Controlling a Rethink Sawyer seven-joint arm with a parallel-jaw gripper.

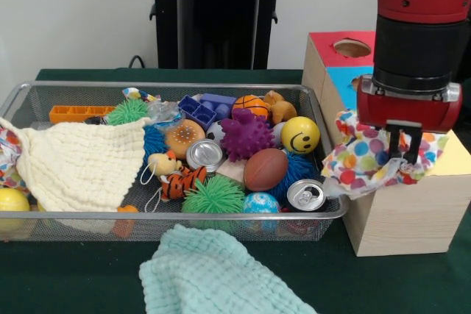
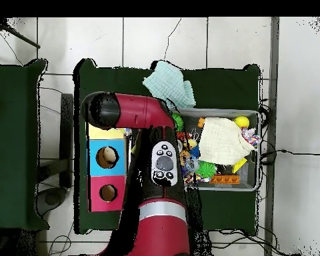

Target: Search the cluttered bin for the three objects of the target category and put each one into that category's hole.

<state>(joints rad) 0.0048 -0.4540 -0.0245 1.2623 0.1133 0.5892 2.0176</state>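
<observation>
Polka-dotted cloth (image 1: pixel 360 161), white with many-coloured spots, hangs bunched from the gripper above the wooden sorting box (image 1: pixel 412 215), over its near corner toward the bin. The gripper (image 1: pixel 404 154) hangs directly over it, its two black fingers (image 1: pixel 394 140) close together and pressed into the fabric, pinching a fold of the cloth above the box's yellow panel (image 1: pixel 452 158). The box's other panels run away from the camera: a blue one (image 1: pixel 346 77) and a red one (image 1: pixel 331 42) with a round hole (image 1: pixel 352 48).

In the overhead view the red arm (image 2: pixel 133 111) reaches across the box (image 2: pixel 107 160), covering most of the yellow end, while the holes in the blue section (image 2: pixel 107 157) and the red section (image 2: pixel 108 193) show clearly.

The wire mesh bin (image 1: pixel 44 93) sits just beside the box, crowded with toys. A cream muslin cloth (image 1: pixel 77 159) covers its left part. Beside it lie a purple spiky ball (image 1: pixel 246 135), a yellow smiley ball (image 1: pixel 300 134), a brown toy football (image 1: pixel 266 169), a small basketball (image 1: pixel 252 104), a green spiky ball (image 1: pixel 214 196), a toy hamburger (image 1: pixel 183 137), a striped tiger plush (image 1: pixel 180 182), two drink cans (image 1: pixel 306 195) and an orange tray (image 1: pixel 77 113). A mint green cloth (image 1: pixel 217 273) rests on the dark green table (image 1: pixel 73 277) in front of the bin.
</observation>
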